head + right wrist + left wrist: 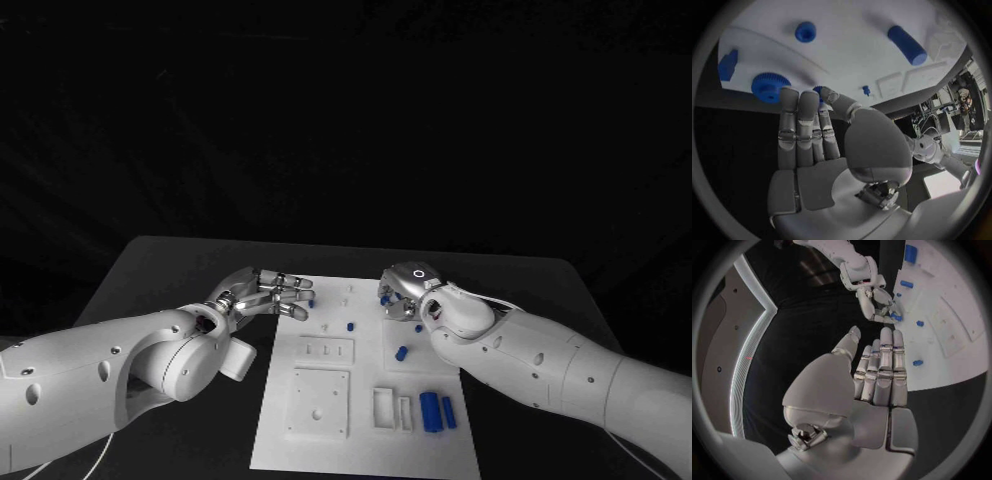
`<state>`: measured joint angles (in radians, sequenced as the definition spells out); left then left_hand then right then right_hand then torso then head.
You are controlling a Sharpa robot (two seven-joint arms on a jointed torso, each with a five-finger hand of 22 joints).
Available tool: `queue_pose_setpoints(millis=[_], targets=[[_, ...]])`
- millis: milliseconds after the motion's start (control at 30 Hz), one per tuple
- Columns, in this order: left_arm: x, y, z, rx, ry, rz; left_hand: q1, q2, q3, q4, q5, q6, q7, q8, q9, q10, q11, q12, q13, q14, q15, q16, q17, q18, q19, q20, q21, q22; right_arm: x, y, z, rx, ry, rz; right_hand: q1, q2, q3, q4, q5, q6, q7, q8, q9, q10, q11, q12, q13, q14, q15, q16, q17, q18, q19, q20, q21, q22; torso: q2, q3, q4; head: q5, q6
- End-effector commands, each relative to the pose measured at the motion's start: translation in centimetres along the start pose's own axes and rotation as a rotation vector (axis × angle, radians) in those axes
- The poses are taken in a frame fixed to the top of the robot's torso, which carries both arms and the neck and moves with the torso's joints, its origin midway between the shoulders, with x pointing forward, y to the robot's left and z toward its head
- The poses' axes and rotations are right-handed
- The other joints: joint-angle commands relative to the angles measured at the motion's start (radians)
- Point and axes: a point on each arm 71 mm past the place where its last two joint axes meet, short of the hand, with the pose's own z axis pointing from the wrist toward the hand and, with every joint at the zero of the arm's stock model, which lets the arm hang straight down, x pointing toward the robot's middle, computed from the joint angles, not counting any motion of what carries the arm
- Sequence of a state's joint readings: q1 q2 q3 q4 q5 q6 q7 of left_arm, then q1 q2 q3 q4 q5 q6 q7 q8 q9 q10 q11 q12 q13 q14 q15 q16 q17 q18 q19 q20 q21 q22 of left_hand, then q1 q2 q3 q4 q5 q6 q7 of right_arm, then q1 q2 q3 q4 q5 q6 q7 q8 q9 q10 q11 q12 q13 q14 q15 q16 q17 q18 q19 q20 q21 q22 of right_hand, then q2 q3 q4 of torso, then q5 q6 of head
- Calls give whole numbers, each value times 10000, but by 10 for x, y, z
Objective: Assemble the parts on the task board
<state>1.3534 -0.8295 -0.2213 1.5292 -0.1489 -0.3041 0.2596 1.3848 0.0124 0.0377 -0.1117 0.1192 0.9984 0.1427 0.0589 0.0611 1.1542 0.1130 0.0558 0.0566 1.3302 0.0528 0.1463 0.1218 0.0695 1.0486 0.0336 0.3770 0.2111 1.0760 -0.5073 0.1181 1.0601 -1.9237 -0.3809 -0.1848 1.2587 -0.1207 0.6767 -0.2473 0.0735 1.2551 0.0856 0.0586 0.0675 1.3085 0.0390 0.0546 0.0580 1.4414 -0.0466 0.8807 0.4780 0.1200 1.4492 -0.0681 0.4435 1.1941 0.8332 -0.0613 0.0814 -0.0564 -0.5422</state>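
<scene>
- A robot test lab, by the look of it.
- Black tabletop against black drapes.
- A white task board with small blue parts lies on it.
- Lit wall panels and cabled equipment stand nearby.

task board: matt white plastic | parts: smooth blue plastic | table: matt black

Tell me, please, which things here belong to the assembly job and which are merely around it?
Job:
task board
blue parts
blue gear
left robot hand
right robot hand

Merely around:
black table
</scene>
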Motion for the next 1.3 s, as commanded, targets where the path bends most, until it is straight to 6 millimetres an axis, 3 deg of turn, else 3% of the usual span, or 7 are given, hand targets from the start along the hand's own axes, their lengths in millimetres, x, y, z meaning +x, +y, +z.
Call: queue_pose_setpoints(millis=[33,367,700,933,967,1233,1300], targets=[[2,-3,0,85,152,16,-58,34,-10,-54,37,13,60,42,16,-54,-19,40,15,-81,2,69,-11,-67,-46,12,56,8,-10,1,2,283,-525,112,51,49,58,13,-45,61,-5,50,4,78,-12,34,20,-5,-67,-55,16,-11,29,-78,25,56,-6,-4,-20,21,41],[2,-3,1,90,138,35,-51,37,6,-81,41,20,60,42,16,-53,-19,40,15,-79,0,70,-14,-66,-64,10,83,20,-26,18,14,317,-1073,253,61,23,101,38,-77,82,-11,47,2,93,-18,35,21,-4,-75,-68,27,-16,56,-86,-70,183,22,-13,20,48,179],[4,-4,2,120,193,64,-51,37,6,-81,41,20,60,42,16,-53,-19,40,15,-79,0,70,-14,-66,-64,10,83,20,-27,31,29,317,-1297,155,72,9,116,43,-52,85,-11,48,3,91,-16,36,21,-4,-79,-77,30,-13,86,-90,-116,260,30,-21,43,69,188],[6,-4,4,135,230,85,-51,37,6,-81,41,20,60,42,16,-53,-19,40,15,-79,0,70,-14,-66,-64,10,83,20,-26,38,36,285,-1347,117,72,9,116,43,-52,85,-11,48,3,91,-16,36,21,-4,-79,-77,30,-13,86,-90,-116,260,69,-77,124,-9,207],[6,-4,4,140,233,91,-51,37,6,-81,41,20,60,42,16,-53,-19,40,15,-79,0,70,-14,-66,-64,10,83,20,-26,38,37,280,-1348,104,68,7,118,43,-41,78,-8,47,2,80,-13,34,20,-5,-76,-80,31,-12,93,-89,-158,282,71,-69,111,-2,218],[6,-7,5,192,238,167,-78,34,21,-120,38,27,58,41,15,-58,-16,40,15,-89,5,66,-20,-66,-104,14,131,37,-26,40,41,243,-1279,-17,60,10,102,43,-13,73,-8,47,0,72,-12,33,19,-3,-77,-85,31,-13,118,-86,-185,343,93,-124,151,-9,246],[5,-8,5,212,236,194,-78,34,21,-120,38,27,58,41,15,-58,-16,40,15,-89,5,66,-20,-66,-104,14,131,37,-26,40,42,235,-1259,-50,60,10,102,43,-13,73,-8,47,0,72,-12,33,19,-3,-77,-85,31,-13,118,-86,-185,343,99,-113,140,-2,239]])
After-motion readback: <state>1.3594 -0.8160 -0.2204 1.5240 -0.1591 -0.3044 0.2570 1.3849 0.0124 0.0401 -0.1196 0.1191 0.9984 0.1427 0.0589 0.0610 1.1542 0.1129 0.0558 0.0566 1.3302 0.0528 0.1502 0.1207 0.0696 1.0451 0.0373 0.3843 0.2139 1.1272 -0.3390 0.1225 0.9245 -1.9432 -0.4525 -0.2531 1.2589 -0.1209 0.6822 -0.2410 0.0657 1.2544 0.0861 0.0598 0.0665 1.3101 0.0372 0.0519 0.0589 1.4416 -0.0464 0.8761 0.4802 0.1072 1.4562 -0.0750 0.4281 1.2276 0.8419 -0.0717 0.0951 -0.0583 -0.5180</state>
